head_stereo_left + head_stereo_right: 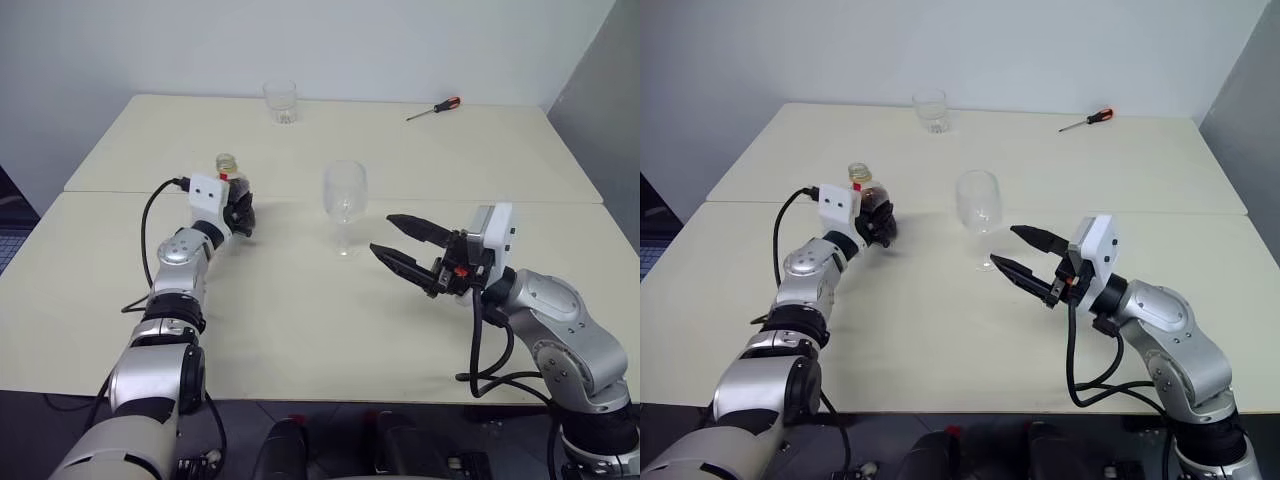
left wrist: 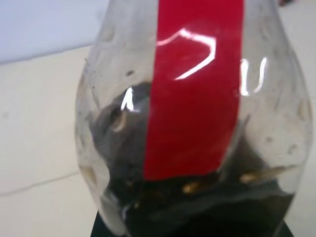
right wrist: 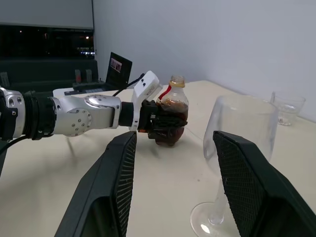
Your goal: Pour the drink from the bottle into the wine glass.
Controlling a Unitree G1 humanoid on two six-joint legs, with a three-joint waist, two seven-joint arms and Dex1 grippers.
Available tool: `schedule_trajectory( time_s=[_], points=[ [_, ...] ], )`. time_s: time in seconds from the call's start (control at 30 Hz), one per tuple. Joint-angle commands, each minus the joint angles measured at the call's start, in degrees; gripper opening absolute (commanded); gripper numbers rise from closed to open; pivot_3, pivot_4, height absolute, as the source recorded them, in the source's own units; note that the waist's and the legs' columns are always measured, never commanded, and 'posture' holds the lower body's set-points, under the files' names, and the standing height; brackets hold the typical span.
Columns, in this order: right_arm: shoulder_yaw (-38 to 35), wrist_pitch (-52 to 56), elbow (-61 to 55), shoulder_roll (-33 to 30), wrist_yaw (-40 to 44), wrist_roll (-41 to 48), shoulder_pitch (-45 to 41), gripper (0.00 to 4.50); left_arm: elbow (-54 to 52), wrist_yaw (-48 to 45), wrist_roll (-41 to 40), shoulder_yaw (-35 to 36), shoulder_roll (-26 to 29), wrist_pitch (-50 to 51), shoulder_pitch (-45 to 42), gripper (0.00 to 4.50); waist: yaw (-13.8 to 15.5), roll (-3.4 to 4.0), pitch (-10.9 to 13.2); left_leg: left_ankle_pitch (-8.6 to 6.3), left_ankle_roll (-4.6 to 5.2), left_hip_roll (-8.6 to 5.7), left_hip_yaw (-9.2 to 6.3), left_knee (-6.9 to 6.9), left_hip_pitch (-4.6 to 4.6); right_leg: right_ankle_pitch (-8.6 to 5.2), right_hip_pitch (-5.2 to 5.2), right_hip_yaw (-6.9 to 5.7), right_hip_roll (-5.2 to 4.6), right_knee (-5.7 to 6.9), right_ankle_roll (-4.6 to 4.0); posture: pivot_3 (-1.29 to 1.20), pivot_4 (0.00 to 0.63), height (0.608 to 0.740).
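The left gripper (image 3: 157, 121) clamped the bulbous body of the small, light, probably slippery clear plastic bottle (image 3: 173, 111) left of the fragile clear stemmed wine glass (image 1: 345, 195), the right gripper (image 1: 400, 245) parted, empty.

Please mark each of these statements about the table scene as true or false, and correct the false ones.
1. The left gripper is closed around the bottle. True.
2. The wine glass is full of dark drink. False: it is empty; the dark drink is inside the bottle.
3. The right gripper holds the stem of the wine glass. False: its fingers are apart and hold nothing, near the glass.
4. A screwdriver with a red handle lies at the far side of the table. True.
5. The short tumbler stands right beside the wine glass. False: it stands far behind it, near the back edge.
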Motion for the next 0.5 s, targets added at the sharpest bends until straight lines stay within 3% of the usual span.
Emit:
schedule_trajectory(
  time_s=[0.03,0.27,0.5],
  points=[
    [-0.79,1.03,0.58,-0.69,-0.34,-0.09,-3.13,2.65,-3.79,-5.49,3.04,-3.65,2.60,-2.53,-6.94,1.01,0.01,0.00,0.00,0.00,0.00,0.00,0.00,0.01,-0.01,0.00,0.00,-0.01,0.00,0.00,0.00,0.00,0.150,0.740],
    [-1.63,4.03,5.58,-0.87,-2.19,-0.62,-10.96,2.65,0.93,-11.89,9.05,-10.15,3.05,-10.26,-18.79,1.01,-0.01,-0.01,0.01,0.00,0.00,-0.04,0.06,0.02,-0.04,0.00,-0.05,-0.02,0.00,0.00,0.01,0.00,0.150,0.740],
    [-2.81,5.87,9.54,-0.44,-3.44,-0.16,-15.31,2.65,7.15,-12.34,16.44,-16.35,3.19,-21.92,-25.42,1.01,-0.26,-0.01,0.01,-0.01,0.02,-0.04,0.19,-0.05,-0.02,0.00,-0.08,0.02,0.00,-0.03,0.00,0.00,0.150,0.740]
  ],
)
